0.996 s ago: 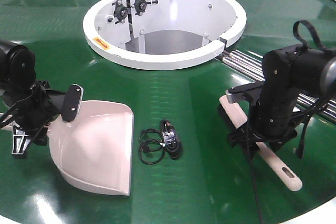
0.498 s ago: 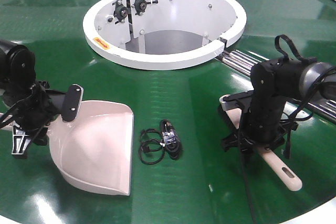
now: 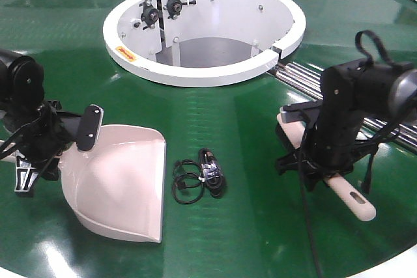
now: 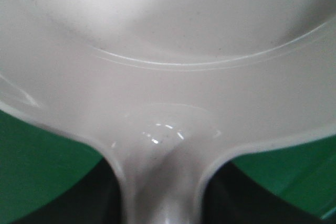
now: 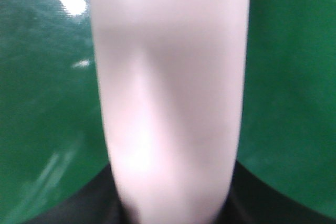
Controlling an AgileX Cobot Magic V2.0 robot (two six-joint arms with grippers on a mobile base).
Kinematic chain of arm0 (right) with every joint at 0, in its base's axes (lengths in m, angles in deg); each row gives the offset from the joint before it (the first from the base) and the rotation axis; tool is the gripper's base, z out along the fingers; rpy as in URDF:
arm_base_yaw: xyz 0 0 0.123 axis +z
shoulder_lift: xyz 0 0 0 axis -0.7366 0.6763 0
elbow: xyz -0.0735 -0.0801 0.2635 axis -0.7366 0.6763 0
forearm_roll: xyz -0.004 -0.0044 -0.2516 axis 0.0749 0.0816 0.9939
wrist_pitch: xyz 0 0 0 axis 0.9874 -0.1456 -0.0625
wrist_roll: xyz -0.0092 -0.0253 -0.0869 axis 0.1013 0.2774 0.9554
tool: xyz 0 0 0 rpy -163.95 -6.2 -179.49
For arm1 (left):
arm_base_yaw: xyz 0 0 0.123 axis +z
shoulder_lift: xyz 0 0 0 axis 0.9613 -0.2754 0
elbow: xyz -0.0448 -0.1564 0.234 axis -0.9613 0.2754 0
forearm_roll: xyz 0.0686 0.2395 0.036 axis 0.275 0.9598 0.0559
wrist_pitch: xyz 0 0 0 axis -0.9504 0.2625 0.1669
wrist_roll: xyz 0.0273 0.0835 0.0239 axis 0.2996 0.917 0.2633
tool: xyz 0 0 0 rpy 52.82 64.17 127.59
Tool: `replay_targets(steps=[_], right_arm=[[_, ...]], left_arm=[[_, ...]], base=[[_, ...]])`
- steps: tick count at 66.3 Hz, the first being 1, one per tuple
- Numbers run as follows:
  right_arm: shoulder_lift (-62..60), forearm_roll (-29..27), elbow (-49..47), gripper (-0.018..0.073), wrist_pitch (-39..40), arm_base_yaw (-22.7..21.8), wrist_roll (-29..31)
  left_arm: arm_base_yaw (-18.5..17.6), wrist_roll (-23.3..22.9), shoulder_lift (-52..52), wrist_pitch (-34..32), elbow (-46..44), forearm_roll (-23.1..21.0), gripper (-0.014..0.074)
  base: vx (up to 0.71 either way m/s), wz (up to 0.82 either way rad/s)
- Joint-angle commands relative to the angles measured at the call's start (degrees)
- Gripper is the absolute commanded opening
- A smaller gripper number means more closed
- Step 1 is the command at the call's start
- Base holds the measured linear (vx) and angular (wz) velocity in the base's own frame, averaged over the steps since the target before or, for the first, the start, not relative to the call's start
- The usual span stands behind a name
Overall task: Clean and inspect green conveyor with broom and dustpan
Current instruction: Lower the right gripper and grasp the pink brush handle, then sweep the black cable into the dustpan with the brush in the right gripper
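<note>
Dustpan (image 3: 120,180), handle clamped in closed left gripper (image 3: 65,151) jaws, scoop extending ahead of them on green conveyor (image 3: 247,226); broom (image 3: 352,200), mid-shaft clamped in closed right gripper (image 3: 319,161) jaws, slotted end protruding past them; black cable coil (image 3: 199,177) between both jaw sets.

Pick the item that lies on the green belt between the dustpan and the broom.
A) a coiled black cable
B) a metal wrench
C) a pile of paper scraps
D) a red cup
A: a coiled black cable lies on the green conveyor, to the right of the dustpan and to the left of the broom.
</note>
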Motion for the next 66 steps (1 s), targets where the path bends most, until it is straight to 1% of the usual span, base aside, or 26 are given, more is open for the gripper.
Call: replay_targets(steps=[1, 10, 19, 25, 32, 41, 52, 66], right_arm=[[-5.3, 0.3, -1.5, -0.0005, -1.5, 0.1, -1.6], [-7.3, -0.6, -1.5, -0.0004, -3.3, 1.6, -3.0], [-7.5, -0.5, -1.5, -0.0004, -3.8, 6.3, -6.0], [-7.4, -0.5, -1.5, -0.0004, -2.7, 9.3, -8.1], [-7.4, -0.7, -1.5, -0.0004, -1.5, 11.5, -11.0], [-7.4, -0.7, -1.5, -0.0004, -1.2, 13.2, -13.4], [-7.4, -0.8, -1.5, -0.0004, -1.2, 14.6, -14.9], [-6.4, -4.0, -1.5, -0.0004, -1.3, 15.0, -14.9]], left_arm=[[-0.3, -0.8, 2.6, -1.2, -1.6, -0.5, -0.0006], [-0.3, -0.8, 2.6, -1.2, -1.6, -0.5, -0.0006], [-0.3, -0.8, 2.6, -1.2, -1.6, -0.5, -0.0006], [-0.3, -0.8, 2.6, -1.2, -1.6, -0.5, -0.0006], [-0.3, -0.8, 2.6, -1.2, -1.6, -0.5, -0.0006], [-0.3, -0.8, 2.6, -1.2, -1.6, -0.5, -0.0006], [-0.3, -0.8, 2.6, -1.2, -1.6, -0.5, -0.0006], [-0.3, -0.8, 2.6, -1.2, -1.6, -0.5, -0.0006]], base=[[0.00, 0.00], [0.00, 0.00], [0.00, 0.00], [0.00, 0.00], [0.00, 0.00], [0.00, 0.00], [0.00, 0.00], [0.00, 0.00]])
